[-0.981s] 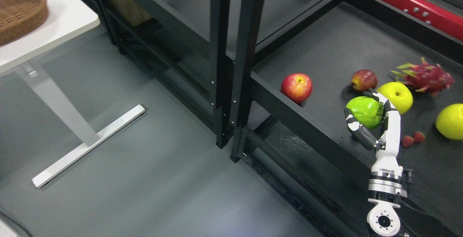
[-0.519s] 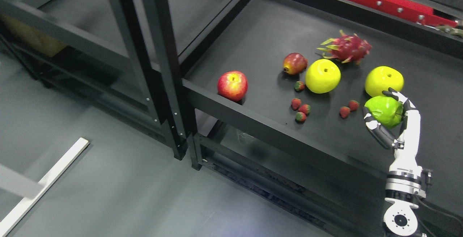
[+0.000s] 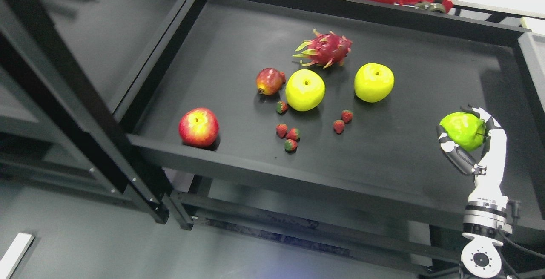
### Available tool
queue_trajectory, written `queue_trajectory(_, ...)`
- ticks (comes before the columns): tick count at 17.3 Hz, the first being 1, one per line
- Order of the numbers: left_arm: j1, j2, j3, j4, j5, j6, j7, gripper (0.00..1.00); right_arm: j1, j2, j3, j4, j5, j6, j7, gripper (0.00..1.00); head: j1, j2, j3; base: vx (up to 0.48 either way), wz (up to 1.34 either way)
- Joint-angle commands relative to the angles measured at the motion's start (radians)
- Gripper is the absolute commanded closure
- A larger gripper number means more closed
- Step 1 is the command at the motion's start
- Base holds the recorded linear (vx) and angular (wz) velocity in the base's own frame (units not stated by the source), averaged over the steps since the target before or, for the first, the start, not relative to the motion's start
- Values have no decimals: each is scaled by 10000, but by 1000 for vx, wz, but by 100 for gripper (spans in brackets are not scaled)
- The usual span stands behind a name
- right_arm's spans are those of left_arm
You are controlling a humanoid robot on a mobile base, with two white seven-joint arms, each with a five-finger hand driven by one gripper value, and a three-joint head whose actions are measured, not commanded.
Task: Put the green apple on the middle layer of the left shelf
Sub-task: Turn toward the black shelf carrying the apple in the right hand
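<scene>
Right hand (image 3: 470,142) clamped on green apple (image 3: 463,130), held over shelf (image 3: 238,159) at its right end | view has swung right across the last second, grip unchanged | apple probably clear of surface | left shelf now at left edge of view.

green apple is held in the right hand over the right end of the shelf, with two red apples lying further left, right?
Not quite: the head view shows one red apple; the other two apples are yellow. The right hand does hold the green apple over the shelf's right end.
</scene>
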Motion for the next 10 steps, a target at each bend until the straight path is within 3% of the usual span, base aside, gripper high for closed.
queue_trajectory(1, 0, 175, 0, 0, 0, -5, -4, 0, -18, -136, -137, 40, 14, -2, -5, 100, 0, 0, 0, 196, -353)
queue_trajectory(10, 0, 175, 0, 0, 0, -5, -4, 0, -753, -106, 306, 759, 91, 259, 255, 100, 0, 0, 0, 208, -196)
